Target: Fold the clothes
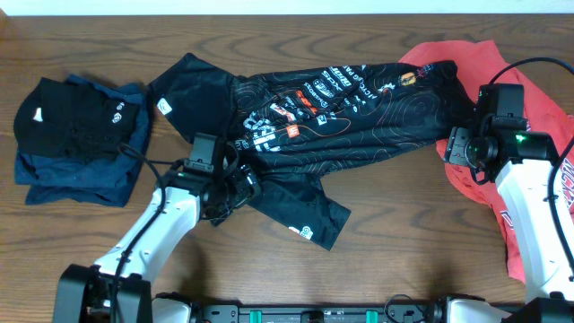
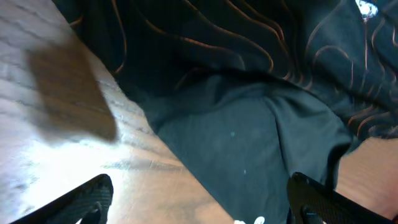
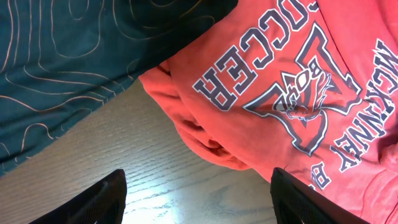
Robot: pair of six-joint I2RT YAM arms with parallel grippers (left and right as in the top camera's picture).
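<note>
The jersey (image 1: 359,108) is sprawled across the middle of the table (image 1: 386,242). It runs from the upper left of the overhead frame to the upper right, logos facing up, and one sleeve flops down toward the bottom centre. Its right end lies on top of the red tee (image 1: 547,215), which is bunched along the right edge of the frame under the right arm.

The left gripper (image 2: 200,183) sits at the jersey's lower left edge, near where that sleeve branches off. In its wrist view the fingers (image 2: 87,199) are spread wide with plain black fabric and a strip of bare wood between them, so it's open and holding nothing.

The right gripper (image 3: 198,176) is partly open. It hangs over bare table where the jersey's edge and a rumpled fold of the tee almost meet. The wrist view has the jersey in the upper left and the tee filling the right side (you can read "SOCCER" at a slant in dark letters with a white outline). Neither finger touches cloth as far as I can tell.

Over at the left of the overhead frame there's a pile (image 1: 76,135) of dark blue and black clothes, well apart from both arms.
</note>
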